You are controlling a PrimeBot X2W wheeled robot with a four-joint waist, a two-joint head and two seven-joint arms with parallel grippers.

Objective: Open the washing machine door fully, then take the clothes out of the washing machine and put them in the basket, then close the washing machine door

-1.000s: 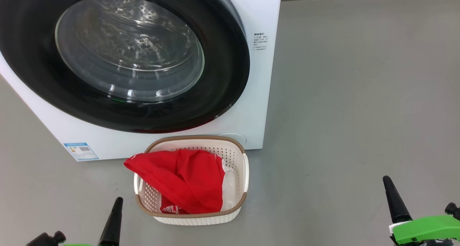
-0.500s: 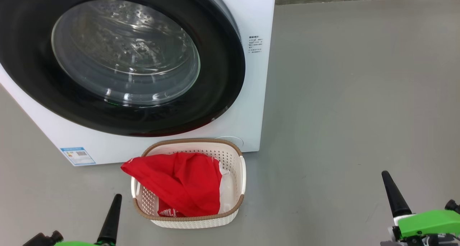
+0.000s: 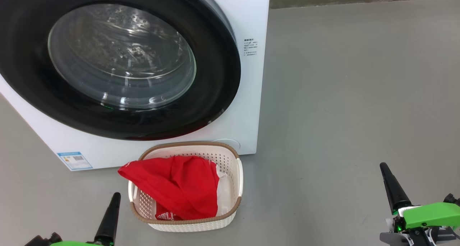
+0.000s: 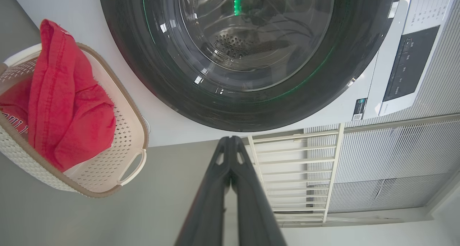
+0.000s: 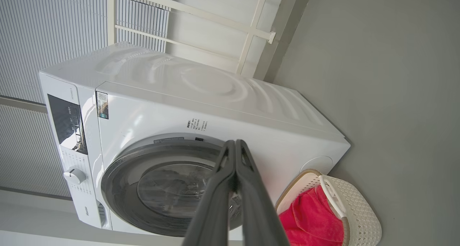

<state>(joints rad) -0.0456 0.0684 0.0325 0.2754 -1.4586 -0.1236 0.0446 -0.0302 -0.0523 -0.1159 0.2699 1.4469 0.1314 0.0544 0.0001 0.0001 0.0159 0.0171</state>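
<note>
The basket [image 3: 187,221] stands just before the shut washing machine door [image 3: 215,95]. The left gripper [image 3: 115,199] and right gripper [image 3: 384,168], closed and empty, flank open floor [image 3: 323,131].

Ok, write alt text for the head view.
A white washing machine with its round black-rimmed door closed stands on a grey floor, a cream basket holding red clothes in front of it. The left gripper and right gripper, both shut, point up from the bottom corners.

Top of washing machine door [image 3: 215,77] off-frame.
</note>
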